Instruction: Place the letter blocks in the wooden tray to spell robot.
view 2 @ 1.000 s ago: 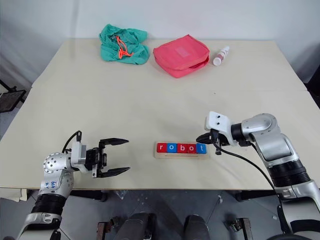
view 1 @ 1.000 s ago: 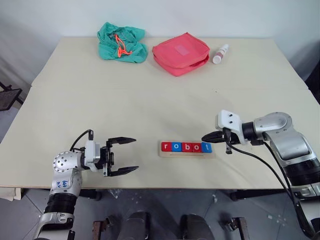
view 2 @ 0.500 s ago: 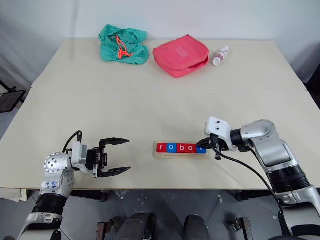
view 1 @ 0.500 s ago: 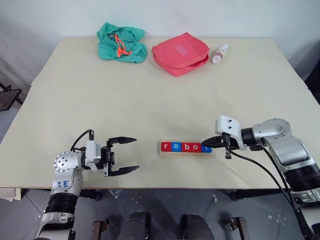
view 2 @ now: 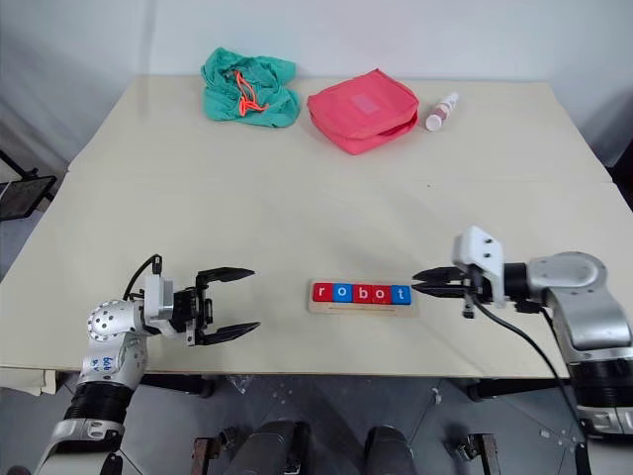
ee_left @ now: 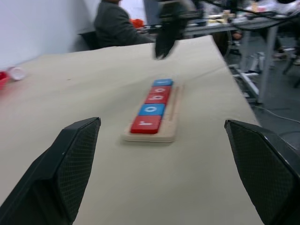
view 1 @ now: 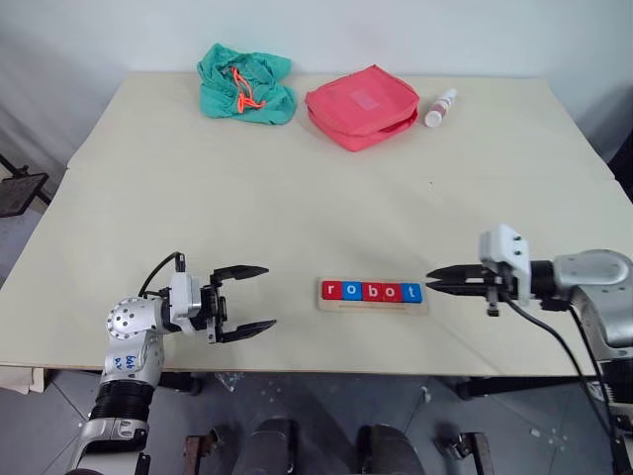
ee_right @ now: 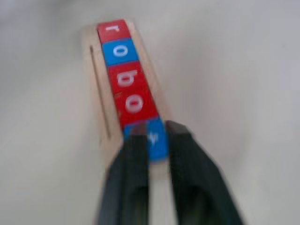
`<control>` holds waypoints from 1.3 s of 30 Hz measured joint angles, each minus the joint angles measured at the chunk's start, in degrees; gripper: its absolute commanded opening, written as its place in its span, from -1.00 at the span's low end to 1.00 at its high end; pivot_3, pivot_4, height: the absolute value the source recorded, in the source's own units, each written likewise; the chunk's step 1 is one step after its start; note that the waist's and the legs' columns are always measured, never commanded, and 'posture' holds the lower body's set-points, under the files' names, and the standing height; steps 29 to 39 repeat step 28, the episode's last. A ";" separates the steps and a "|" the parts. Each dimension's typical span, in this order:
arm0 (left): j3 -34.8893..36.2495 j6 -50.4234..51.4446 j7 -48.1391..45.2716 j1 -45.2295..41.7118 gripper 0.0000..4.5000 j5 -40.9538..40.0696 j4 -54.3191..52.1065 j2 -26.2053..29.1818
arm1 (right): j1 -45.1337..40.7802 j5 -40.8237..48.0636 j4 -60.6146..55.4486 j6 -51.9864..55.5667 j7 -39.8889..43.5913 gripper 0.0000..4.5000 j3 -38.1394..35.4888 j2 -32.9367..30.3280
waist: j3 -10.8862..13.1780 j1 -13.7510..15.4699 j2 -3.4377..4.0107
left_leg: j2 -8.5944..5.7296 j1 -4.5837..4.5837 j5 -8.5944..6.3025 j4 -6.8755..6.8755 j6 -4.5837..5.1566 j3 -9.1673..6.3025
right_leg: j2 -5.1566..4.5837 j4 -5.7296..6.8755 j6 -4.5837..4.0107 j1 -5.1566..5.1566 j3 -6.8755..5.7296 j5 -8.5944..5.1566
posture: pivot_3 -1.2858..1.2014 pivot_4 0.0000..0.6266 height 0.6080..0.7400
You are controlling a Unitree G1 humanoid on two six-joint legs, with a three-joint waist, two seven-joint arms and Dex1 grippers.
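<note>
The five letter blocks [view 1: 371,291] sit side by side in the wooden tray [view 1: 372,303] near the front edge of the table [view 1: 297,198], reading r, o, b, o, t from the robot's left to its right: red, blue, red, red, blue; the word looks complete, with no loose block lying elsewhere on the table. The right gripper [view 1: 433,280] hangs just beside the tray's t end, apart from the last block, its two fingers parted by a narrow gap and holding nothing. The left gripper [view 1: 259,297] hovers well to the left of the tray, its fingers spread wide and empty. Judging by this, the placing is done; what may remain is only drawing the arms away, or at most a small nudge to straighten the row.
</note>
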 measured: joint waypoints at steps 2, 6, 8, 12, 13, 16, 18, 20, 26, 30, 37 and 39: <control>0.13 0.10 1.93 -0.40 1.00 0.72 0.01 -0.05 | 0.22 1.58 4.78 -5.94 4.21 0.02 -1.91 0.00 | 0.01 -0.03 -0.02 | 0.03 0.02 0.00 0.00 0.00 0.01 | 0.03 -0.01 0.00 0.02 -0.01 0.00 | 0.03 -0.52 1.00; 2.15 -0.12 7.69 -1.01 1.00 2.36 0.02 0.31 | 0.44 3.80 14.67 -13.74 8.98 0.62 -3.72 -0.33 | 0.02 -0.10 -0.03 | 0.03 0.04 0.00 0.00 0.00 0.01 | 0.01 -0.03 0.00 0.04 -0.01 0.00 | 0.03 -0.52 1.00; 2.42 0.07 7.59 -0.94 1.00 2.09 -0.12 0.93 | 0.33 5.22 18.24 -16.99 9.31 0.94 -3.29 -1.26 | 0.02 -0.13 -0.03 | 0.04 0.04 0.00 0.00 0.00 0.01 | 0.01 -0.02 0.00 0.04 -0.02 0.00 | 0.03 -0.52 1.00; 3.50 2.04 6.55 0.24 1.00 0.05 -0.33 1.92 | -1.04 9.08 27.17 -23.28 9.80 0.99 -2.12 -2.09 | 0.02 -0.35 -0.03 | 0.06 0.05 0.00 0.00 0.00 -0.01 | 0.02 -0.04 0.00 0.06 -0.05 0.00 | 0.03 -0.52 1.00; 4.24 2.69 6.64 0.31 1.00 -0.69 -0.35 1.91 | -1.27 10.41 28.40 -23.72 9.83 0.99 -1.74 -2.09 | 0.02 -0.42 -0.03 | 0.06 0.04 0.00 0.00 -0.01 -0.02 | 0.02 -0.04 0.00 0.07 -0.06 0.00 | 0.03 -0.52 1.00; 6.63 4.90 6.67 0.46 1.00 -3.44 -0.97 1.97 | -2.17 15.49 32.02 -25.07 9.93 0.99 -1.40 -2.10 | 0.02 -0.61 -0.03 | 0.06 0.05 0.00 0.00 -0.01 -0.04 | 0.02 -0.05 0.00 0.08 -0.08 0.00 | 0.03 -0.52 1.00; 7.23 5.75 6.26 0.96 1.00 -4.79 -1.72 1.97 | -2.19 17.79 33.14 -26.00 10.00 0.99 -0.69 -2.19 | 0.02 -0.63 -0.03 | 0.07 0.04 0.00 0.00 -0.01 -0.05 | 0.02 -0.06 0.00 0.09 -0.09 0.00 | 0.03 -0.52 1.00; 7.40 6.46 4.84 2.30 1.00 -6.12 -2.97 1.98 | -1.51 19.92 34.17 -27.01 10.04 0.99 0.82 -2.74 | 0.02 -0.64 -0.02 | 0.06 0.05 0.00 -0.01 0.00 -0.05 | 0.01 -0.07 0.00 0.09 -0.09 0.00 | 0.03 -0.52 1.00; 8.90 7.43 1.17 3.51 1.00 -7.79 -2.26 2.86 | 0.92 26.78 34.13 -27.52 10.07 0.42 5.90 -6.99 | 0.02 -0.57 -0.02 | 0.07 0.04 0.00 0.03 -0.01 -0.04 | 0.01 -0.11 0.00 0.12 -0.09 0.00 | 0.03 -0.52 1.00; 9.29 7.49 -0.36 3.50 1.00 -8.14 -1.78 3.28 | 1.86 28.56 33.74 -28.18 10.11 0.12 7.88 -8.87 | 0.02 -0.58 -0.02 | 0.07 0.05 0.00 0.02 0.00 -0.04 | 0.01 -0.13 0.00 0.13 -0.09 0.00 | 0.03 -0.52 1.00; 9.29 7.49 -0.36 3.50 1.00 -8.14 -1.78 3.28 | 1.86 28.56 33.74 -28.18 10.11 0.12 7.88 -8.87 | 0.02 -0.58 -0.02 | 0.07 0.05 0.00 0.02 0.00 -0.04 | 0.01 -0.13 0.00 0.13 -0.09 0.00 | 0.03 -0.52 1.00; 9.29 7.49 -0.36 3.50 1.00 -8.14 -1.78 3.28 | 1.86 28.56 33.74 -28.18 10.11 0.12 7.88 -8.87 | 0.02 -0.58 -0.02 | 0.07 0.05 0.00 0.02 0.00 -0.04 | 0.01 -0.13 0.00 0.13 -0.09 0.00 | 0.03 -0.52 1.00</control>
